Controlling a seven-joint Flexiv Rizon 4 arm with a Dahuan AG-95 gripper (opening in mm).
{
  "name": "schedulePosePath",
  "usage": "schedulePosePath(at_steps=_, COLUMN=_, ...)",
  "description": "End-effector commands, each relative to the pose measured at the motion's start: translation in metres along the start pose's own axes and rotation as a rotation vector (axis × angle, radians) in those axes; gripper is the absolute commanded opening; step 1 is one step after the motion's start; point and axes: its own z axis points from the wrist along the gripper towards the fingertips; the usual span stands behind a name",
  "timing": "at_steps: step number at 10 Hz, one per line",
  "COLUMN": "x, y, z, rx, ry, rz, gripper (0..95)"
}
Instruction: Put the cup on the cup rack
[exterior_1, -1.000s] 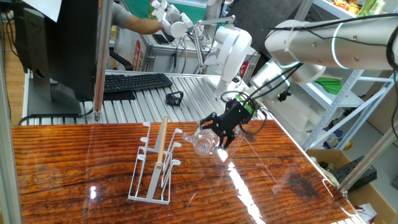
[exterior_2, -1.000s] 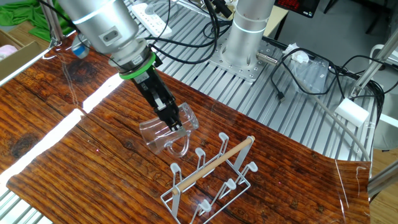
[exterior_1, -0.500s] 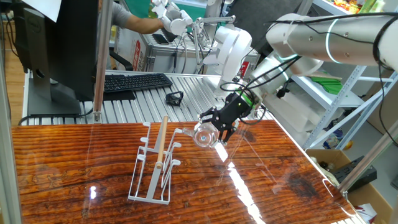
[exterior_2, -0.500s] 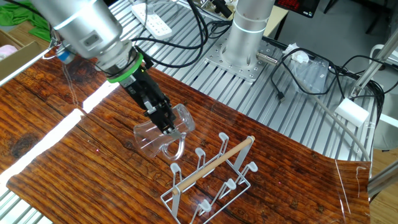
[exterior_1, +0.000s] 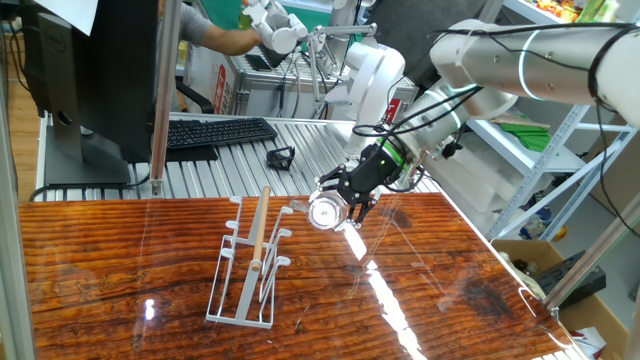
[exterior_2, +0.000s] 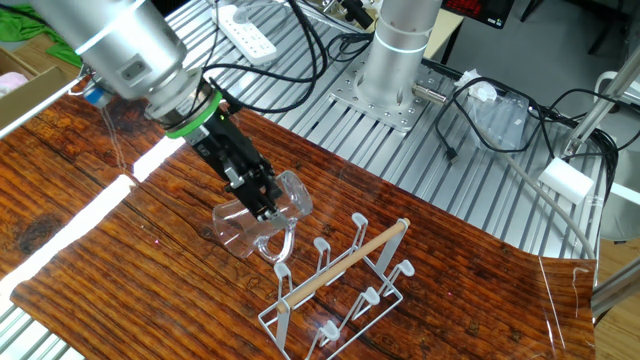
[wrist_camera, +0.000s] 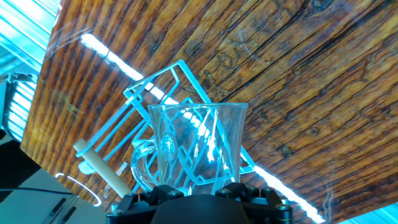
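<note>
The cup (exterior_1: 323, 213) is a clear glass one with a handle, held tipped on its side in the air above the wooden table. My gripper (exterior_1: 347, 196) is shut on the cup (exterior_2: 252, 214) near its base, black fingers (exterior_2: 262, 192) on either side. The cup rack (exterior_1: 250, 266), white wire with a wooden rod, stands on the table just left of the cup. From the other side the cup rack (exterior_2: 342, 284) is right of and below the cup. In the hand view the cup (wrist_camera: 196, 144) fills the gripper (wrist_camera: 198, 188), mouth pointing past the cup rack (wrist_camera: 163, 93).
A keyboard (exterior_1: 215, 132) and a small black object (exterior_1: 281, 157) lie on the slatted metal surface behind the wooden table (exterior_1: 120, 270). The arm's white base (exterior_1: 370, 80) stands at the back. A white box (exterior_2: 566, 178) and cables lie beyond the rack.
The gripper has carried the cup a little up and toward the rack's pegs. The rack has not moved.
</note>
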Motion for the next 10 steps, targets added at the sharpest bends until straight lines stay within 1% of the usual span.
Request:
schedulePosePath(at_steps=1, x=-0.0002, y=0.0030, z=0.0005, rx=-0.022, ry=0.037, rz=0.040, gripper=0.0)
schedulePosePath(at_steps=3, x=-0.0008, y=0.0049, z=-0.0003, rx=-0.047, ry=0.072, rz=0.067, gripper=0.0)
schedulePosePath(at_steps=4, x=-0.0012, y=0.0062, z=-0.0011, rx=-0.051, ry=0.078, rz=0.076, gripper=0.0)
schedulePosePath(at_steps=8, x=-0.0012, y=0.0062, z=-0.0011, rx=-0.046, ry=0.071, rz=0.075, gripper=0.0)
schedulePosePath(at_steps=10, x=-0.0012, y=0.0062, z=-0.0011, rx=-0.051, ry=0.077, rz=0.101, gripper=0.0)
